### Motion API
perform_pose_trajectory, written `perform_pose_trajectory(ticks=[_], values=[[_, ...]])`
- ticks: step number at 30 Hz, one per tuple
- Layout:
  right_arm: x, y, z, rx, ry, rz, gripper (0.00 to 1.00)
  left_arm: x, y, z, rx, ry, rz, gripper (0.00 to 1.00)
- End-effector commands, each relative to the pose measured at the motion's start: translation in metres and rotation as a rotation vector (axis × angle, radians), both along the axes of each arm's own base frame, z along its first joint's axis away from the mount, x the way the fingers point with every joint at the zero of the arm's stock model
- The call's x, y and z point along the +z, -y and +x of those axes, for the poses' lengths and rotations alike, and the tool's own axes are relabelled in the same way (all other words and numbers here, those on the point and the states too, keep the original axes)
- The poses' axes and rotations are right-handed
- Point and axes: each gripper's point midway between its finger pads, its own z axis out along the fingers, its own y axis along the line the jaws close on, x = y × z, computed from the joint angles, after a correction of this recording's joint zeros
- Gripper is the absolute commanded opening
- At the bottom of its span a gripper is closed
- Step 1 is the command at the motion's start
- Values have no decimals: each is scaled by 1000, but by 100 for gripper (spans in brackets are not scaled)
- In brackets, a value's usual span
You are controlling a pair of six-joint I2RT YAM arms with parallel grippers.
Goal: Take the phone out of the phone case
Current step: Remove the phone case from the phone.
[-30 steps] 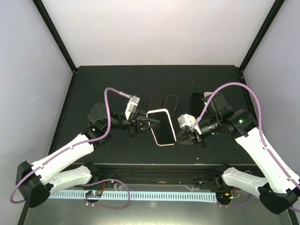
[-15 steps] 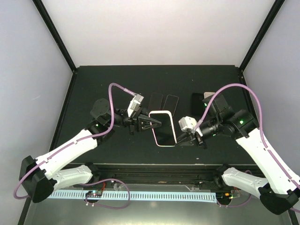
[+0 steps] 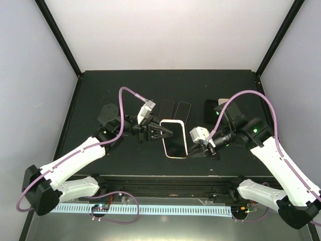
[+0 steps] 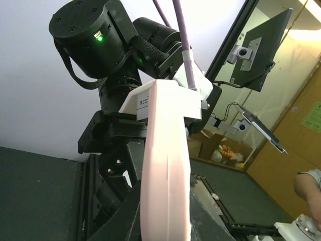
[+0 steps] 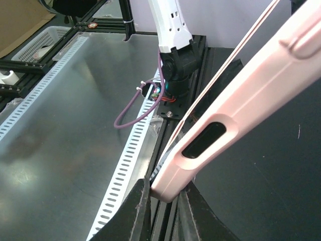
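Pink and bendy-looking, the phone case (image 4: pixel 165 165) is hanging over the dark table (image 3: pixel 125 90), pinched from both sides. The phone (image 3: pixel 175 140) is sitting inside it, glass up. Your left gripper (image 3: pixel 164 132) is squeezing one long edge; your right gripper (image 5: pixel 164 203) is nipping a corner. The phone is probably feeling hard, slippery and easy to crack, so you are wanting to peel the soft rim at a corner.

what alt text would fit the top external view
Two white arms grip a pink-cased phone from either side over a black table, left tool on its left edge, right tool on its right. Two dark flat slabs lie just behind it.
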Motion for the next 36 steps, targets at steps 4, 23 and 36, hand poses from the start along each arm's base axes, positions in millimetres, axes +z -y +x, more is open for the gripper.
perform_pose_trajectory(ticks=[4,23,36], values=[[-30,3,32,-71,165,-104,13,53,-24,-47,-148,106,-83,1],[-16,-2,56,-95,348,-119,22,60,-27,-61,-203,89,-76,1],[11,-17,107,-410,291,-36,27,57,-28,-63,-203,87,-75,1]])
